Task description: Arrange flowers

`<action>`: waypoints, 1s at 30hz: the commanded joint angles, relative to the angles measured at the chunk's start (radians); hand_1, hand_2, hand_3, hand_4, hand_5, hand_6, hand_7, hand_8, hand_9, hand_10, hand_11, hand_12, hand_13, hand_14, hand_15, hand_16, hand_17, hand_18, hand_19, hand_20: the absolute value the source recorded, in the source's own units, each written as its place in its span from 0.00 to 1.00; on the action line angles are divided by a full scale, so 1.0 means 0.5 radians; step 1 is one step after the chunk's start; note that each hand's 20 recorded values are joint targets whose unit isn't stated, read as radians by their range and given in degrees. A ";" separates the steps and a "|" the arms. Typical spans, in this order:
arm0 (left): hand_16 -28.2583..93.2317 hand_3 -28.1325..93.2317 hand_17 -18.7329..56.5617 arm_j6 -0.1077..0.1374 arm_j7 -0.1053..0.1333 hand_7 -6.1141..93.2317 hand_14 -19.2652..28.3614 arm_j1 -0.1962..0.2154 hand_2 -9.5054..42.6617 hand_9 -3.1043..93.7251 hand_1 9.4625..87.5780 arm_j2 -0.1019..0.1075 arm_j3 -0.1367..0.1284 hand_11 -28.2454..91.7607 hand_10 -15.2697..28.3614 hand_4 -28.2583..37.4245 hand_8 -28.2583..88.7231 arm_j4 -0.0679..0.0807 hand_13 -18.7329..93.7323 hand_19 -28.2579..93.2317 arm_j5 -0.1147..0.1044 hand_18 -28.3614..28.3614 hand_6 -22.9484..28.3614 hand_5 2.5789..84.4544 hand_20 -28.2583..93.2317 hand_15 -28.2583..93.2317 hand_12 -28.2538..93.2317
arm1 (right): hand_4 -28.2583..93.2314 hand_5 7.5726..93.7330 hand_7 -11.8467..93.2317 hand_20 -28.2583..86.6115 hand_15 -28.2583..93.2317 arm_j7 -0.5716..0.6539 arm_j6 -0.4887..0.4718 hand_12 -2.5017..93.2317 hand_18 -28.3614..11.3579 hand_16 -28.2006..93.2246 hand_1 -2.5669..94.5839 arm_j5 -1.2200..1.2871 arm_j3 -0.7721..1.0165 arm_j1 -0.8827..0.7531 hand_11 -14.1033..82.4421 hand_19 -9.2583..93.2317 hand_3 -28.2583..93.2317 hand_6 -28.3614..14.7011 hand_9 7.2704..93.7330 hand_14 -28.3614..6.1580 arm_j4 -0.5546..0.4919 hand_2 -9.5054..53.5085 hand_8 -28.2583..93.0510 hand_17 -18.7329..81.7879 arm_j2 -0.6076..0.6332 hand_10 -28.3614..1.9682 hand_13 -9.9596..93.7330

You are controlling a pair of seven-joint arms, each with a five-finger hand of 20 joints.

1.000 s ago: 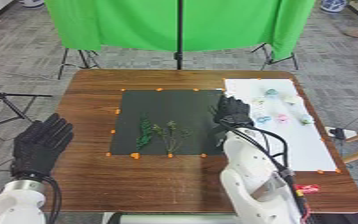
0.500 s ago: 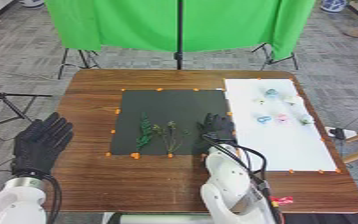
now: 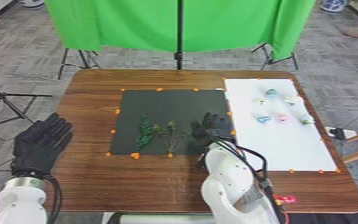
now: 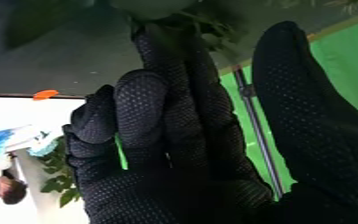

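On one white sheet (image 3: pixel 286 152) lie seemingly six flowers (image 3: pixel 282 118); left hand (image 3: pixel 37 150) released, right hand (image 3: pixel 214 131) holding a green sprig.

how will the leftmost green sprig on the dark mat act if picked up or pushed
The green sprig is slim and leafy, so it is probably light and may bend or sway when lifted. It lies flat on the dark mat, so a push would likely slide it, and its uneven outline should keep it from rolling far.
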 commanded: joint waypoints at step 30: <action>0.18 0.86 0.20 0.021 -0.016 0.20 0.73 0.064 0.52 0.46 0.29 -0.078 -0.066 0.43 0.69 0.06 0.16 0.033 0.44 0.52 0.011 0.76 0.64 0.57 0.37 0.61 0.33 | 0.02 0.75 0.27 0.69 0.80 -0.227 -0.313 0.28 0.04 0.58 0.62 0.035 0.017 -0.467 0.36 0.95 0.82 0.48 0.76 0.28 -0.490 0.26 0.33 0.51 0.348 0.31 0.67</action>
